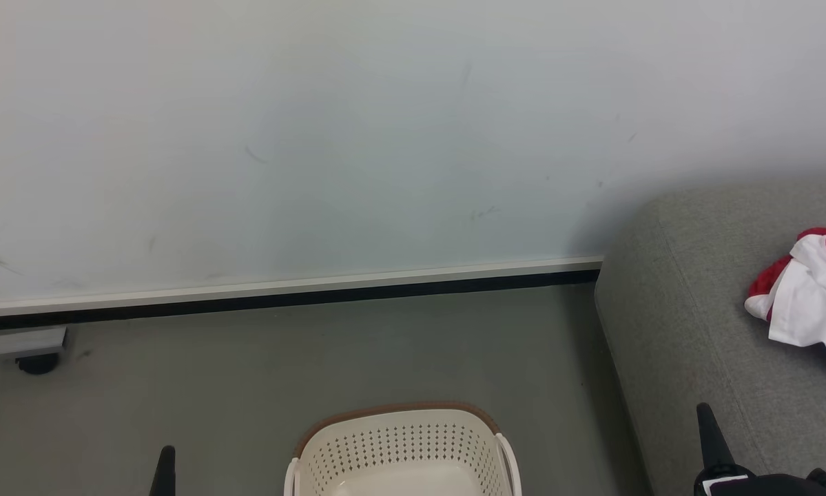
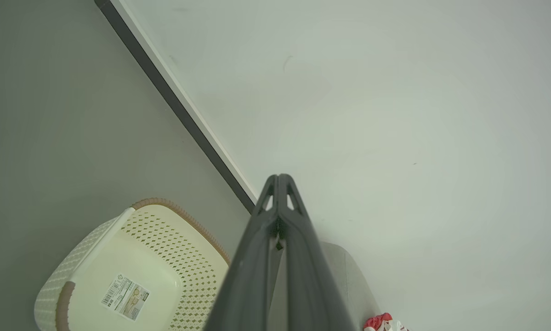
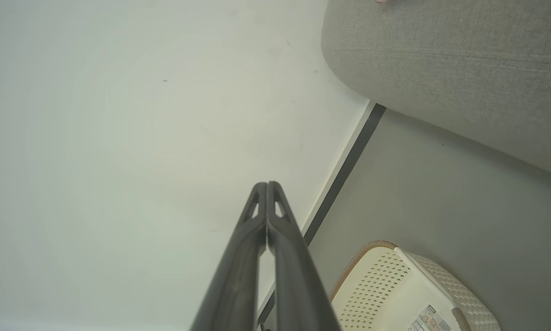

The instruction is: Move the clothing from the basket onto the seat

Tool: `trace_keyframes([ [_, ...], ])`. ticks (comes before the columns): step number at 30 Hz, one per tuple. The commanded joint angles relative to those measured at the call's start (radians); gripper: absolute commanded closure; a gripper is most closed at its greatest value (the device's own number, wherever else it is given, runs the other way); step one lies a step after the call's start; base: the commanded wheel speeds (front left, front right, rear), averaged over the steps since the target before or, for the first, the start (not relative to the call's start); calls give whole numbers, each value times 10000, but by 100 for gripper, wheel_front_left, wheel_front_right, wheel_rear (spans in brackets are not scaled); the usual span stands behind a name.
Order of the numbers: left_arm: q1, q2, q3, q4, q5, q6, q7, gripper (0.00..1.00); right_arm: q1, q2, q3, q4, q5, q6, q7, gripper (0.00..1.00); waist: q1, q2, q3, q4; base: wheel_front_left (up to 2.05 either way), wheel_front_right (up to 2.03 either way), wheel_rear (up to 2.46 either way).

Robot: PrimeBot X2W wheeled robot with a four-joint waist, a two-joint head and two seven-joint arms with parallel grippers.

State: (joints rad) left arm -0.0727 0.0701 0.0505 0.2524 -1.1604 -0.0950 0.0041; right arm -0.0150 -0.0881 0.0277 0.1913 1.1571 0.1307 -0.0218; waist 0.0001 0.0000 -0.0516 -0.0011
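Left gripper (image 2: 279, 177): both dark fingers pressed together tip to tip, clenched on themselves. Seen from the head camera, its tip pokes up at the lower left, over the floor (image 1: 247, 372) and to the left of the basket (image 1: 399, 444), not touching it.

Right gripper (image 3: 267, 184): likewise clenched, the fingers meeting along their length. From the head camera its tip rises at the lower right, in front of the near part of the seat (image 1: 695, 310). I cannot tell whether it touches the cushion.

Basket: oval, cream-white, perforated sides, brown rim, white side handles. It stands upright on the grey floor between the two grippers, close to the robot and partly cut off by the bottom edge of the head view. Both wrist cameras look down into it, and the label sticker (image 2: 124, 296) on its floor is plain to see.

Seat: large grey woven cushion with rounded edges, to the right of the basket and apart from it, its far end against the wall (image 1: 385, 138).

Clothing (image 1: 805, 296): a crumpled red-and-white garment, mostly white on its near side, lying on top of the seat at the right edge of the head view, well apart from the basket and from both grippers.

Surroundings: pale wall with faint scuffs, a light strip over a dark baseboard (image 1: 282, 293) where it meets the floor, and a small dark castor (image 1: 37, 362) at far left.
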Motion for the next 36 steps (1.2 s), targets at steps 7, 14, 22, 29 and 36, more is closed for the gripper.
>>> trace_keyframes([
  [7,-355,-3,124,50,-880,-98,237,100,-302,-67,-185,31,920,3,134,100,-1,0,71,1,0,0,0],
  [14,-444,-40,193,124,-1480,-132,408,100,-426,-65,-325,84,1598,3,235,100,-1,0,137,3,0,0,0],
  [22,-585,-72,271,206,-2202,-187,625,100,-517,-58,-506,176,2424,2,375,100,-1,0,221,4,0,0,0],
  [29,-660,-105,318,273,-2736,-240,770,100,-615,-47,-634,243,3009,2,471,100,-1,0,287,5,0,0,0],
  [36,-755,-129,370,330,-3152,-272,907,100,-645,-37,-747,295,3477,2,546,100,-1,0,343,6,0,0,0],
])
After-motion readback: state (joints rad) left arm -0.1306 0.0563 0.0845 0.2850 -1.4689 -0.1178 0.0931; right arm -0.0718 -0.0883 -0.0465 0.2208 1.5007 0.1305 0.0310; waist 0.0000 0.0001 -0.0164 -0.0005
